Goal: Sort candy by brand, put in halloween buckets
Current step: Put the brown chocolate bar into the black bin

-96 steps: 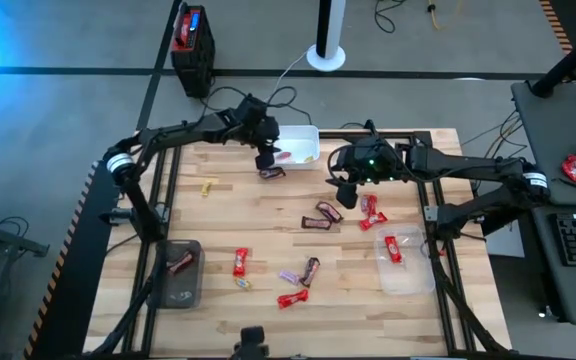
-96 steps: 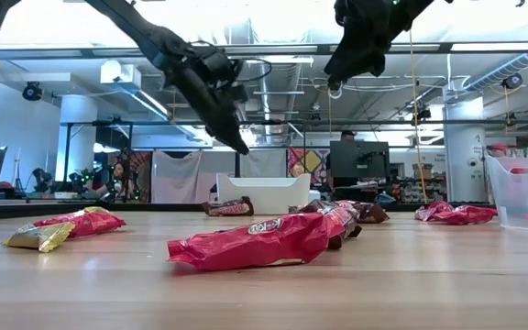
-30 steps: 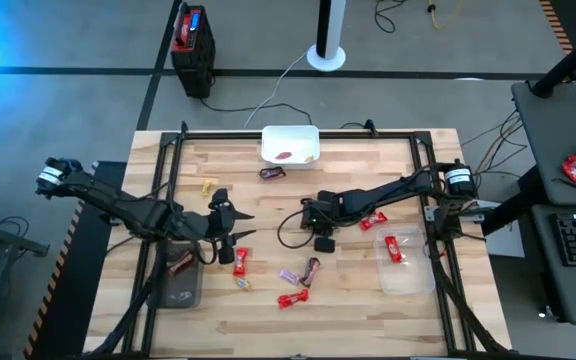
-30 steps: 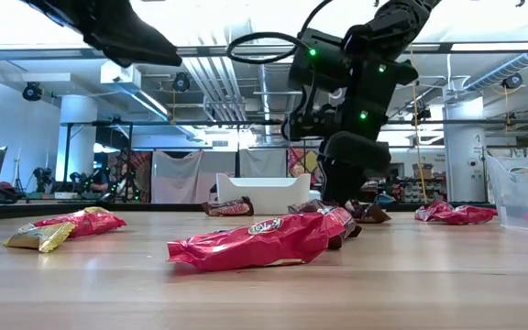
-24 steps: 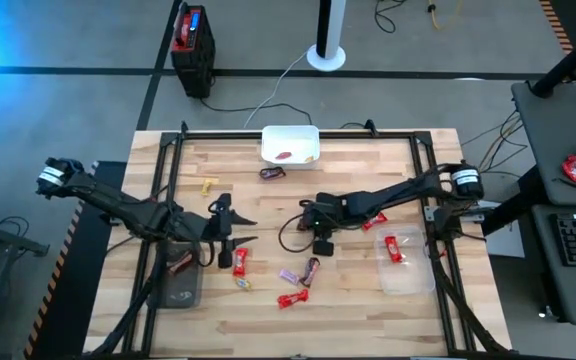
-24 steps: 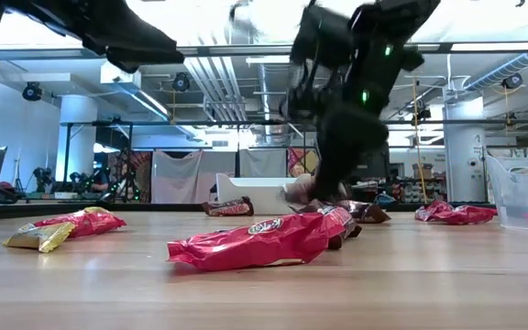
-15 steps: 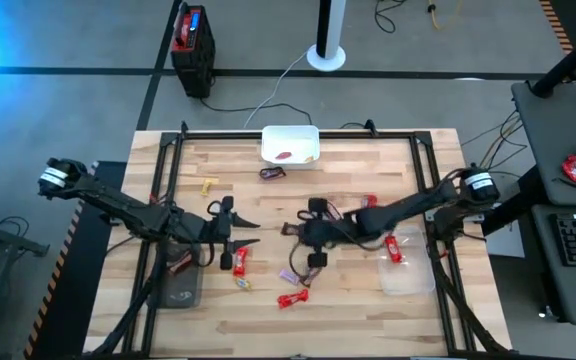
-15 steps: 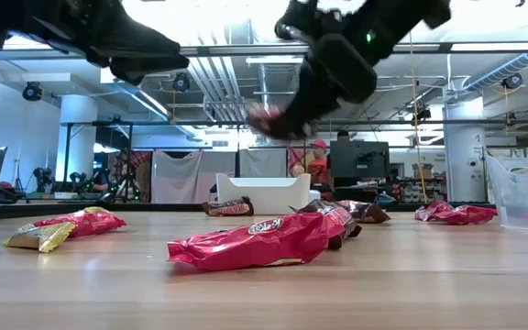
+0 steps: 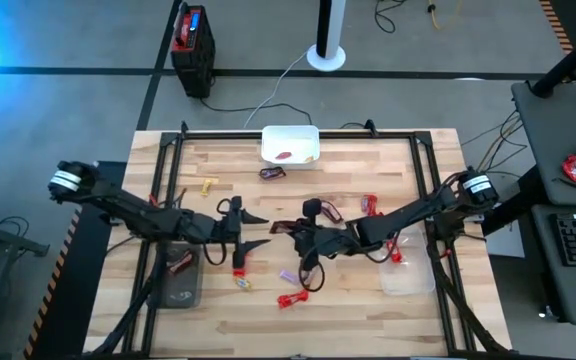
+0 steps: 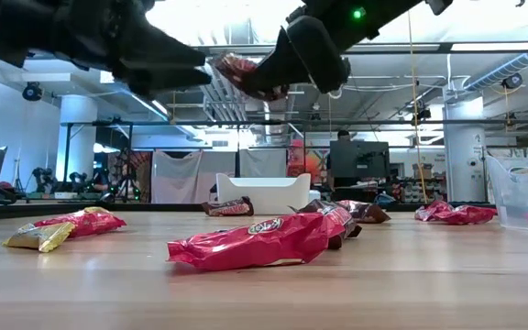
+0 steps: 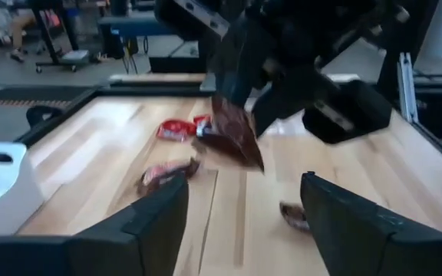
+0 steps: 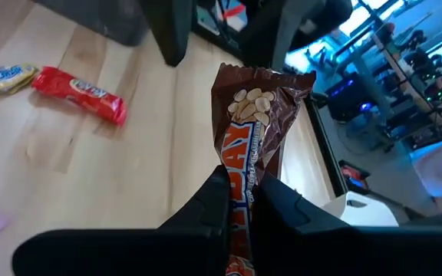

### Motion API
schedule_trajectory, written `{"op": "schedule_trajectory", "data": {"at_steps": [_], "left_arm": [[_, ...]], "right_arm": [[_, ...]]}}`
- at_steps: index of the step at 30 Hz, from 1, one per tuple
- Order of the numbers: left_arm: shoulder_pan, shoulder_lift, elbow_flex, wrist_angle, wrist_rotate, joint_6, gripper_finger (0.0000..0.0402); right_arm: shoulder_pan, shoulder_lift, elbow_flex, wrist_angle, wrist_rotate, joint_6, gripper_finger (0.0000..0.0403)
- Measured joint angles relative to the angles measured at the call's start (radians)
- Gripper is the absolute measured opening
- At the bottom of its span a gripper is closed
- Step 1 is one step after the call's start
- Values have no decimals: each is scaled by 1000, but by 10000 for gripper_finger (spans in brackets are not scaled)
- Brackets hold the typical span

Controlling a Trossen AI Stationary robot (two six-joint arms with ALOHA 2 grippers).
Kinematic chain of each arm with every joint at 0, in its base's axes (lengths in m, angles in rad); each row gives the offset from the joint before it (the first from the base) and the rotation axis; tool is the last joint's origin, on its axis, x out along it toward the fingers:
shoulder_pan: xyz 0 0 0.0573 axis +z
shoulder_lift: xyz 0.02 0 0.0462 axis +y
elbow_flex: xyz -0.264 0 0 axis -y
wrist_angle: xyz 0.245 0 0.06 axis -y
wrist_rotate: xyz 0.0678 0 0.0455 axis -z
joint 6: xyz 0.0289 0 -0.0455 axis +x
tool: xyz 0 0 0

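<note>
A dark brown candy (image 12: 255, 115) hangs above the middle of the table, with my right gripper (image 9: 290, 228) shut on it. My left gripper (image 9: 260, 231) stands open just to the candy's left. Its two fingers (image 11: 156, 222) point at the candy's free end (image 11: 236, 138) and do not touch it. More candy lies loose on the wood: red (image 9: 239, 262), yellow (image 9: 208, 186), purple (image 9: 289, 276) and brown (image 9: 273, 172). The white bucket (image 9: 290, 133) stands at the far edge, the dark grey bucket (image 9: 183, 290) at the near left, and the clear bucket (image 9: 408, 280) at the near right. My right gripper pinches the brown candy between its two fingers at the wrapper's lower part (image 12: 240, 180), near the end toward the wrist. The fingers come roughly level from the table's right side and lie along the candy. The candy sticks out past the fingertips toward the left gripper, lifted clear of the table.
A red candy (image 9: 393, 250) lies in the clear bucket and a brown one (image 9: 179, 263) in the grey bucket. Red candies (image 9: 371, 205) lie under the right arm. A long red wrapper (image 10: 255, 243) lies close to the low camera. A black frame (image 9: 298, 130) borders the table.
My right gripper has lifted the brown candy off the table and carried it up and toward the table's left, up to the left gripper. My left gripper has gone toward the table's near edge, toward the candy.
</note>
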Motion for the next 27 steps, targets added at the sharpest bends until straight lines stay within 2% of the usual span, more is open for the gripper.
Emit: {"op": "schedule_trajectory", "data": {"at_steps": [4, 8, 11, 16, 20, 27], "left_arm": [[16, 64, 23, 85, -1, 13, 243], [22, 119, 57, 100, -3, 41, 218], [20, 146, 72, 126, -2, 80, 165], [20, 152, 83, 129, -1, 106, 34], [20, 138, 78, 124, 1, 106, 31], [17, 76, 79, 36, 1, 88, 30]], "right_arm": [[0, 0, 0, 27, 0, -36, 30], [0, 0, 0, 35, 0, -49, 29], [0, 0, 0, 31, -1, -49, 29], [0, 0, 0, 27, 1, -51, 34], [-1, 0, 0, 33, -2, 5, 66], [-3, -3, 4, 23, -3, 100, 162]]}}
